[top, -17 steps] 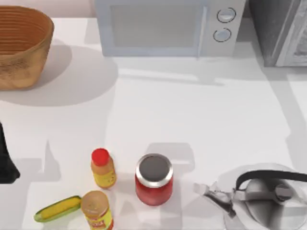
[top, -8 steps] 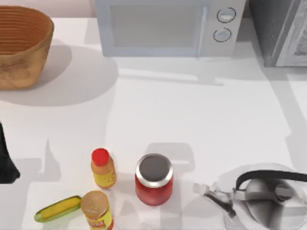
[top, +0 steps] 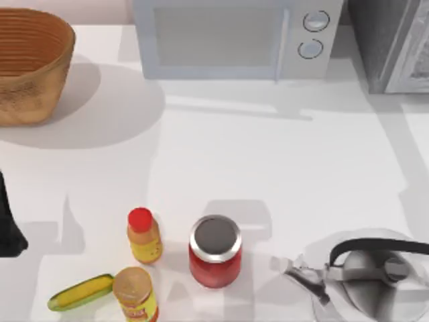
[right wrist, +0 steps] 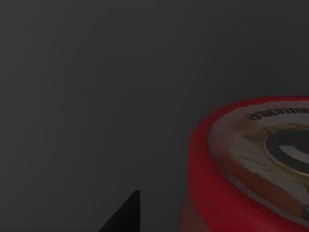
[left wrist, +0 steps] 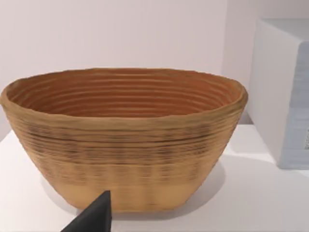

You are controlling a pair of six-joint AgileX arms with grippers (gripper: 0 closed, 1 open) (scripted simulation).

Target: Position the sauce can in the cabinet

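Note:
The sauce can (right wrist: pixel 251 164) is very close in the right wrist view, its red rim and pull-tab top set against a dark grey surface. A dark part of my right gripper (right wrist: pixel 126 215) juts in beside the can, apart from it in the picture. The cabinet (top: pixel 392 41) stands at the table's far right corner in the top view, grey with a lighter door panel. My left arm (top: pixel 8 225) is parked at the table's left edge, and a part of my left gripper (left wrist: pixel 94 217) points at the basket.
A wicker basket (top: pixel 30 64) sits at the far left and a white microwave (top: pixel 231 37) at the back centre. Near the front stand a red jar (top: pixel 215 251), a yellow bottle (top: pixel 143 235), an orange-lidded can (top: pixel 136 294), a corn cob (top: pixel 80 291) and a kettle (top: pixel 365 275).

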